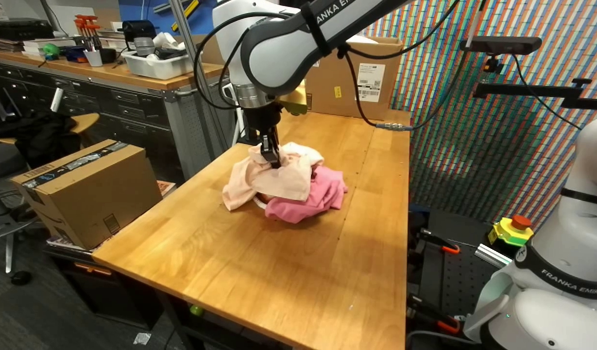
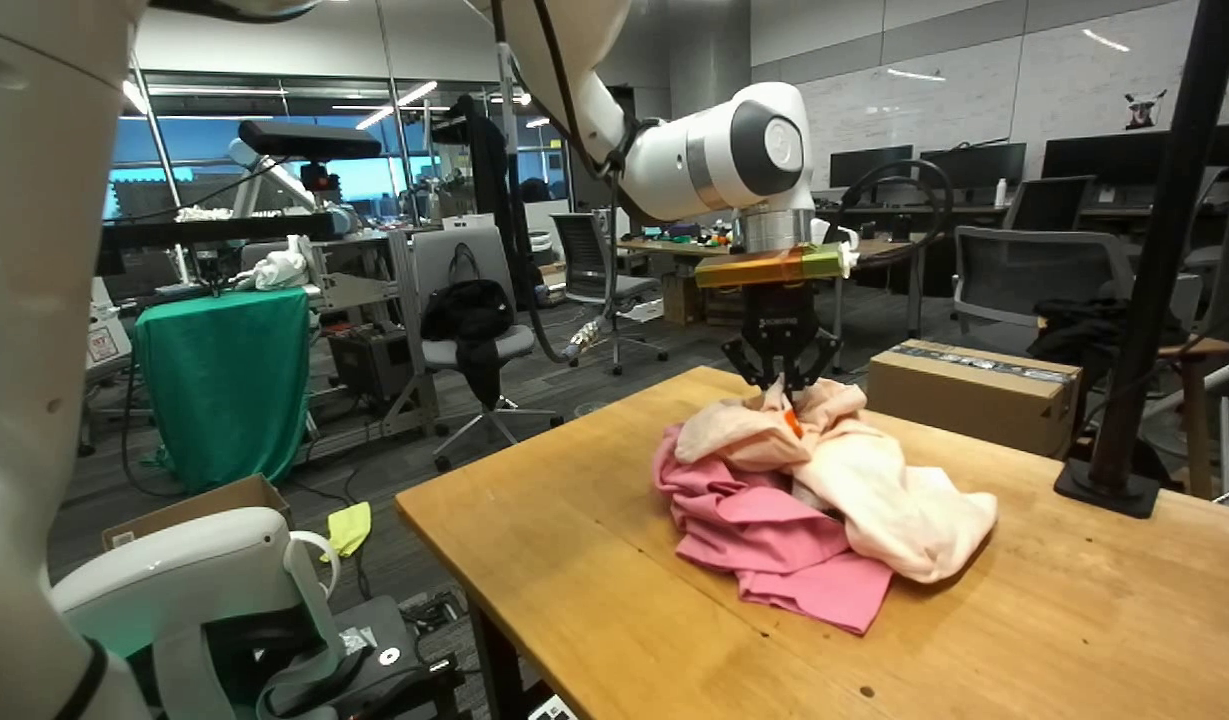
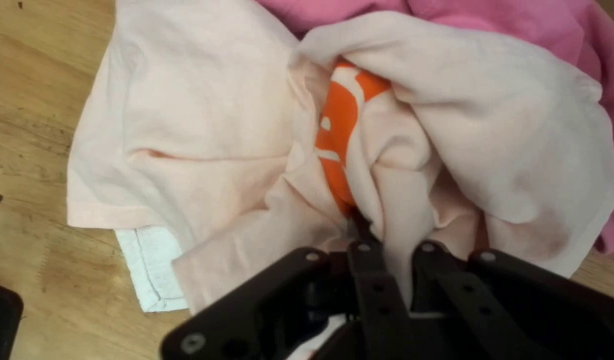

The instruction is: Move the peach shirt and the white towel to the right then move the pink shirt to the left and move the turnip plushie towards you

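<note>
Over a wooden table (image 1: 288, 272), the gripper (image 2: 784, 390) of a white robot arm (image 1: 279, 63) is held pointing straight down. Its jaws are brought almost tog., w/ a fold of the peach shirt (image 2: 909, 505) pinched btwn them; the fabric is bunched up at the grip.

The peach shirt is crumpled & draped partly over the pink shirt (image 2: 769, 530), w/ its loose part spread on the tabletop. In the wrist view an orange print (image 3: 339, 120) is seen in its folds. The pink shirt is rumpled & partly covered by the peach fabric, w/ its own folds laid on the wood.

A corner of the white towel (image 3: 154, 272), w/ stitched hem, is exposed from under the peach shirt's edge in the wrist view; the rest is hidden. In an exterior view a small reddish patch (image 1: 265, 197) is seen below the peach fabric, beside a bit of white cord (image 1: 260, 202); too little is shown for it to be ID'd.

A taped cardboard box (image 1: 99, 194) is placed next to the table.
</note>
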You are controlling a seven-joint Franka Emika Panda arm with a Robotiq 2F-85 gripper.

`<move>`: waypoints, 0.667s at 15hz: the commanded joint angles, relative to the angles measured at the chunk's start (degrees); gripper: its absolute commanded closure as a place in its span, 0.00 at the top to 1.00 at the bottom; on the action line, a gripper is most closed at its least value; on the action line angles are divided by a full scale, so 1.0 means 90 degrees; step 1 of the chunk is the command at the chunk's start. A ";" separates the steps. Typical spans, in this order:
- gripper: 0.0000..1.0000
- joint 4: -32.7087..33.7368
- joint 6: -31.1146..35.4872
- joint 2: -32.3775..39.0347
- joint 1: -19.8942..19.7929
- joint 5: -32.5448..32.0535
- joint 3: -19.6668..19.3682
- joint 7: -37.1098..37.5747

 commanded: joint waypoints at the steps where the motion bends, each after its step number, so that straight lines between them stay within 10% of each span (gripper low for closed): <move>1: 0.09 0.0286 -0.0380 0.0033 0.0031 -0.0137 -0.0064 0.0083; 10: 0.09 0.0761 -0.0776 -0.0607 0.0040 -0.0380 -0.0157 0.0283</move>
